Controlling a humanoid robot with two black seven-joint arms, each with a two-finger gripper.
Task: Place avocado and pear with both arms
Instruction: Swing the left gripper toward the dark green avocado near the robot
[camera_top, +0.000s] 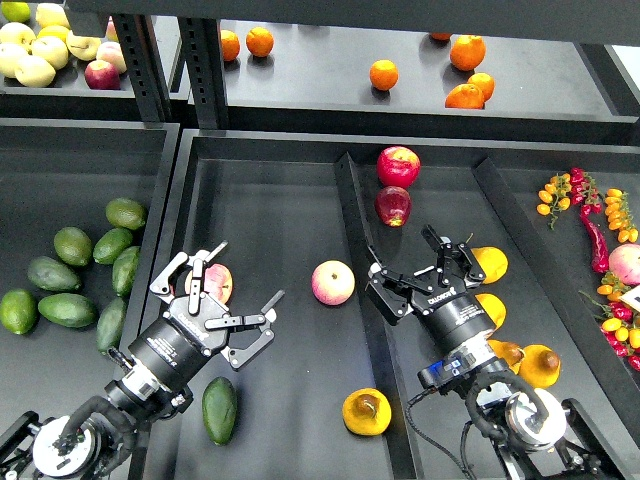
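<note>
**Both fruits down, arms to back off**

Dark green glossy oval avocado (220, 410) and plump yellow-orange pear (366, 412) lie on the black tray surface (280, 260), both to the right of my left gripper's wrist. Left gripper (225, 290) jaws wide, empty, over a pink-yellow apple (216, 283). Right gripper (420, 268) jaws spread, empty too. I'd lift straight up; tray divider (362, 300) sits close, open room twd centre.

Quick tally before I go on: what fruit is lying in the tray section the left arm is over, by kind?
Apples: 2
Avocado: 1
Pear: 1
Total: 4
</note>
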